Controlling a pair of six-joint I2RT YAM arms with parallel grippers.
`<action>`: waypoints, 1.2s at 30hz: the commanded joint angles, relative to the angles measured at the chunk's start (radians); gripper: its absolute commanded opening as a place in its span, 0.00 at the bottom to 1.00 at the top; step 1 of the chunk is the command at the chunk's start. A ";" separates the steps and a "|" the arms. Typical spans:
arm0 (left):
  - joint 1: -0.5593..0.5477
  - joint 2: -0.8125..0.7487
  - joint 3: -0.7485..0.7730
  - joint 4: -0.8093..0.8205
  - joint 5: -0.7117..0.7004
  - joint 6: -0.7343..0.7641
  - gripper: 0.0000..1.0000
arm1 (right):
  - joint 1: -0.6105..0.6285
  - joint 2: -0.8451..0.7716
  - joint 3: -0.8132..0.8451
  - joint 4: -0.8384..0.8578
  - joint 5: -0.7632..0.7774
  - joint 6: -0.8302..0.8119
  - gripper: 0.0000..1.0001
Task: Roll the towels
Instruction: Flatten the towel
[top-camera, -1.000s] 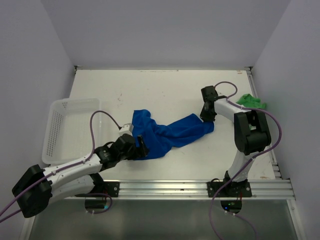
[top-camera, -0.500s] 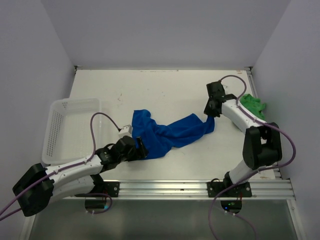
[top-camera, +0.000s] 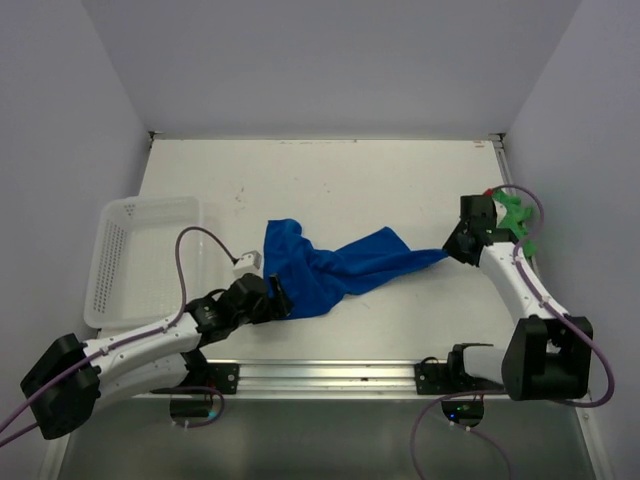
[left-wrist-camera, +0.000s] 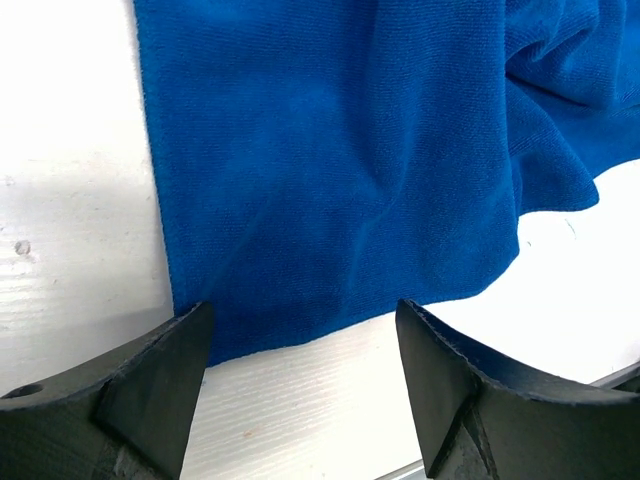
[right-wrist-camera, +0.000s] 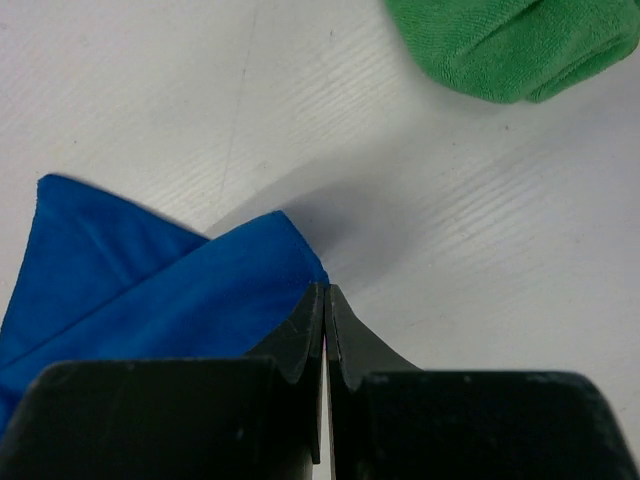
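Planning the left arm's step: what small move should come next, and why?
Probably close the left gripper on the blue towel: its open jaws frame the towel's near edge, while the right gripper is shut on the opposite corner, so the cloth could be pulled flat.

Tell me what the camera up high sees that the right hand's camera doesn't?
Only the high camera shows the white basket, the whole blue towel stretched out across the table, and the left gripper open at the towel's near edge. Only the right wrist camera shows, up close, the right gripper pinched shut on that towel's corner. Both show the blue towel, the green towel and the white table.
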 joint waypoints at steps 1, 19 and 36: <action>-0.008 -0.038 -0.017 -0.040 -0.042 -0.034 0.77 | -0.013 -0.081 -0.052 0.062 -0.058 0.004 0.00; -0.009 -0.124 -0.033 -0.206 -0.084 -0.096 0.56 | -0.013 -0.109 -0.199 0.165 -0.149 0.055 0.00; -0.035 -0.018 -0.022 -0.138 -0.134 -0.081 0.37 | -0.013 -0.130 -0.207 0.162 -0.147 0.055 0.00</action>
